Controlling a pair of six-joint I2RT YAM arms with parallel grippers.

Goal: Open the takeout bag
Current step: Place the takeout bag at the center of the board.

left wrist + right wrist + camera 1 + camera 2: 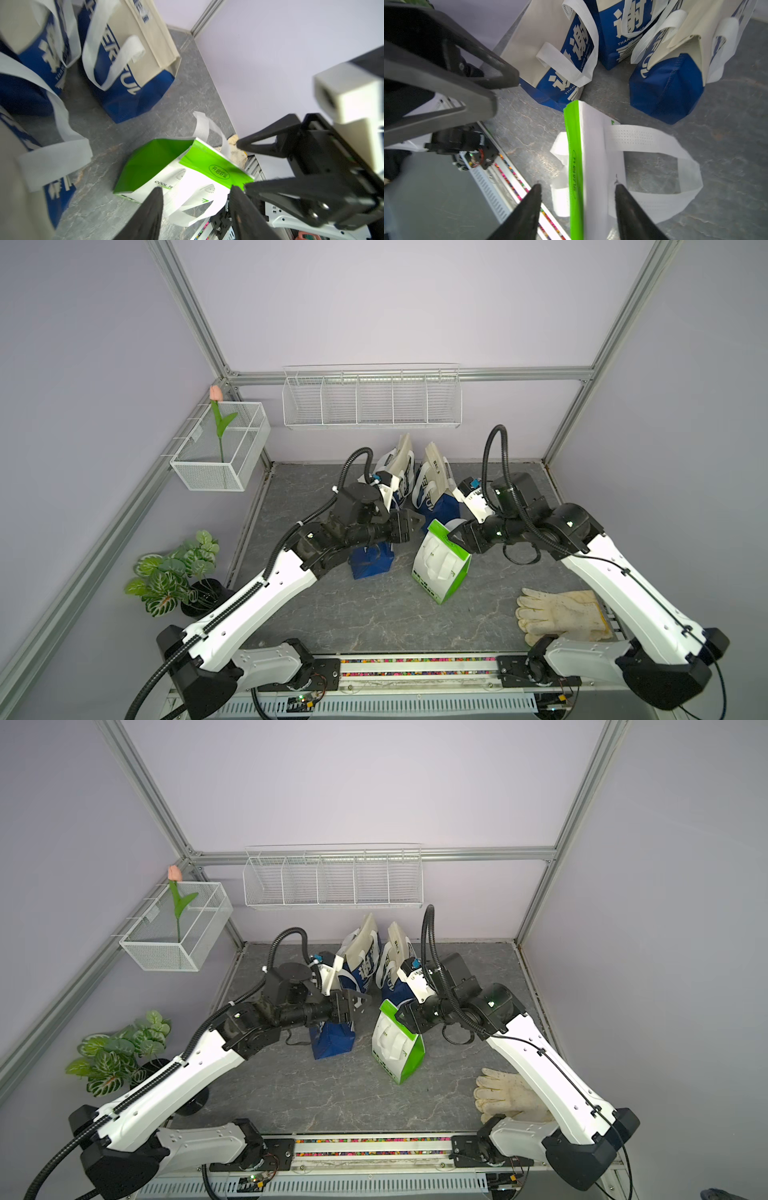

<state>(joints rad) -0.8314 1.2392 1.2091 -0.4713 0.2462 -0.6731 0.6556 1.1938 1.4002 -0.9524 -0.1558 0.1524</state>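
The takeout bag (pixel 441 568) (pixel 397 1050) is green and white with white loop handles, and it stands tilted mid-table. In the left wrist view the takeout bag (pixel 158 160) shows a green side panel and a handle hanging on its white face. My left gripper (pixel 417 522) (pixel 196 188) hovers open just left of the bag's top, holding nothing. My right gripper (pixel 454 536) (pixel 577 185) is open too. Its fingers straddle the green-banded top edge (pixel 575 158) without pinching it. The top edge looks narrow and flat.
Three blue-and-cream tote bags stand behind and to the left: one (pixel 372 566) under my left wrist, two (pixel 401 472) (pixel 436 493) near the back wall. A pale work glove (pixel 561 614) lies at front right. A potted plant (pixel 174 572) and wire baskets (pixel 220 452) are at left.
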